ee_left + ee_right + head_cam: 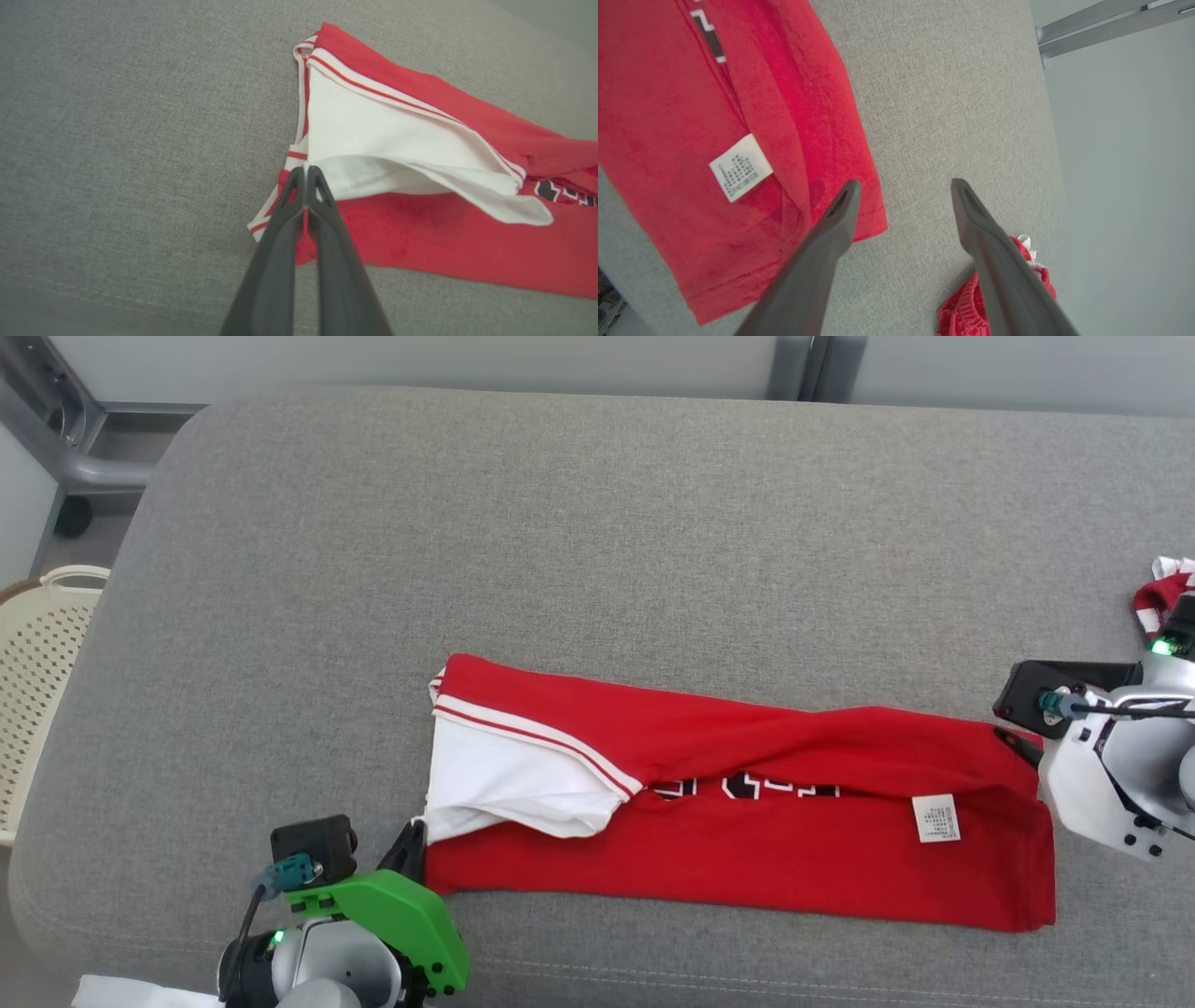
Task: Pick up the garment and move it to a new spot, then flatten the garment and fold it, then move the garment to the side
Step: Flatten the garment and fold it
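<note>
The garment, a red jersey with white trim and a white inner panel, lies folded into a long strip across the grey cushion. A white label shows near its right end. My left gripper is at the strip's left end. In the left wrist view this gripper is shut on the corner of the white panel, with red cloth showing between its fingers. My right gripper stands open at the right end. Its left finger is over the hem of the garment, the other over bare cushion.
A second red and white piece of cloth lies bunched at the cushion's right edge, just behind my right wrist, and also shows by the right finger. A cream perforated basket stands off the left side. A grey metal frame is at the back left.
</note>
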Controlling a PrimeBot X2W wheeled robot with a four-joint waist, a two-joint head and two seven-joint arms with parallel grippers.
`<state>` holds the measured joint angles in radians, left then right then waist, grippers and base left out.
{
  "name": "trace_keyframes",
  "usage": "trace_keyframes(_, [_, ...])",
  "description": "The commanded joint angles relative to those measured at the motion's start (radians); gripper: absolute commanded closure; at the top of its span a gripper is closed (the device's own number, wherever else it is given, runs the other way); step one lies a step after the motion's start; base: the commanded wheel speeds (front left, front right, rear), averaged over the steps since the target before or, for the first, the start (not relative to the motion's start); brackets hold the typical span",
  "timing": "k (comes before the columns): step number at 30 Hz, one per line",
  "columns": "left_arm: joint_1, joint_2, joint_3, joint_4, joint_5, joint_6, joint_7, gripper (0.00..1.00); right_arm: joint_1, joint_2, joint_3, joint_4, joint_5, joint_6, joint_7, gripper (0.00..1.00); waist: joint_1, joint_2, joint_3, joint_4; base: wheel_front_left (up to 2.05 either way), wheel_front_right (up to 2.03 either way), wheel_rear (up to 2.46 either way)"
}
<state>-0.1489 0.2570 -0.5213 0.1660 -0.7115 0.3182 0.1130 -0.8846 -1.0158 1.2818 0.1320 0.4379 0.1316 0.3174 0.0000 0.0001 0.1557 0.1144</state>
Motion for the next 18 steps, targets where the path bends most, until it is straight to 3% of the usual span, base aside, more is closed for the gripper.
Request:
trace_keyframes(1, [0.019,0.014,-0.003,0.008,0.006,0.007,0.003,0.0,-0.018,0.005,-0.001,0.012,0.023,-0.002,-0.022,0.0,0.0,-0.0001,-0.006,-0.003,0.0,0.0,0.0])
trace_keyframes(6, [0.028,0.038,-0.02,0.027,0.019,-0.001,0.014,0.0,-0.003,0.02,-0.057,0.048,0.108,-0.002,-0.113,0.0,0.0,-0.0001,-0.027,-0.001,0.0,0.0,0.0])
trace_keyframes(10, [0.037,0.062,-0.023,0.029,0.042,-0.005,-0.012,0.0,0.09,0.062,-0.221,0.104,0.188,-0.002,-0.207,0.0,0.0,-0.0001,-0.052,0.0,0.0,0.0,0.0])
trace_keyframes(18, [0.057,0.098,0.01,0.023,0.09,0.016,-0.146,0.0,0.39,0.278,-0.63,0.23,0.217,-0.002,-0.352,0.0,0.0,-0.0001,-0.124,-0.018,0.0,0.0,0.0])
